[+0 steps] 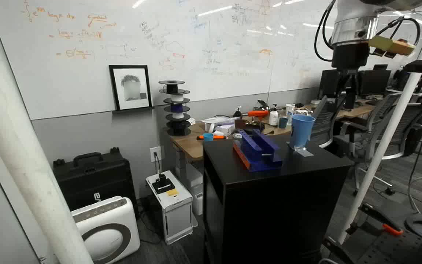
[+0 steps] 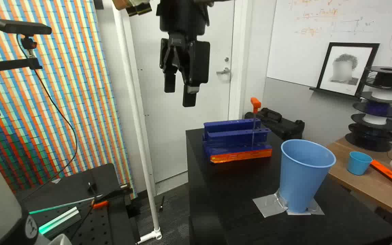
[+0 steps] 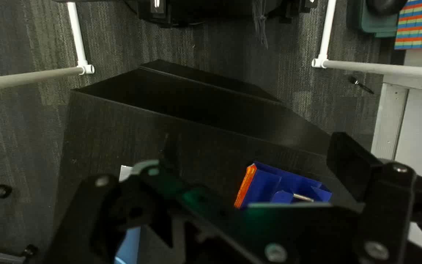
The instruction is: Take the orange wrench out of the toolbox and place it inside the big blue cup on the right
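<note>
Pincer [image 2: 179,95] hangs pointing down, higher than the bench [image 2: 243,185] top and apart from the things on it. Its fingers [image 2: 190,98] are spread, a wide gap showing between them in the wrist view. Orange wrench [image 2: 255,104] stands upright in the blue toolbox [image 2: 233,136], handle uppermost, thin shaft running down toward the end of the box nearer the wooden desk [image 2: 369,185]; which slot takes the shaft cannot be told. Toolbox sits on the black bench, an orange strip [image 2: 241,156] along its lower side. Big blue cup [image 2: 301,180] stands upright on the same bench, well apart from the toolbox, with strips of tape [image 2: 268,205] running from its base onto the surface; the bottom of its inside is hidden. In the wrist view the toolbox appears between the two fingers, partly covered by pincer parts, and only a piece of the cup's side shows. On the wooden desk, a small blue cup [image 2: 358,164] stands upright just beside a long orange object [image 2: 391,176], identity unclear. Stack of spools [image 2: 377,109] stands near them on that desk. Framed picture [image 1: 130,88] stands against the whiteboard [image 1: 203,47] in both exterior views.
</note>
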You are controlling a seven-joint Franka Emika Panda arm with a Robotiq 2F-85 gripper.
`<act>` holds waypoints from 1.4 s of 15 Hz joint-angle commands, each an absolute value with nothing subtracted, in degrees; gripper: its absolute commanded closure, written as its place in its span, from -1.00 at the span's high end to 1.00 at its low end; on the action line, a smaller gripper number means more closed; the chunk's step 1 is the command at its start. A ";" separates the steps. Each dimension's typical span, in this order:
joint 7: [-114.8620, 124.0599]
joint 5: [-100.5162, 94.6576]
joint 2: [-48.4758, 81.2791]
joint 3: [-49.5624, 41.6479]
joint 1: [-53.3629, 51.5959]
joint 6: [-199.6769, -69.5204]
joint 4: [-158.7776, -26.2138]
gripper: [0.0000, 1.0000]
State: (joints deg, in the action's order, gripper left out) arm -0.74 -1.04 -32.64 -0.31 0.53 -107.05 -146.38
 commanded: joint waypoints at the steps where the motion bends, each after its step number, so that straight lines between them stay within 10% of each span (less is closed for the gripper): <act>1: -0.70 -1.06 -32.62 -0.36 0.46 -106.96 -146.20 1.00; 21: -24.24 -9.96 -19.89 -3.65 -1.24 -106.68 -128.28 1.00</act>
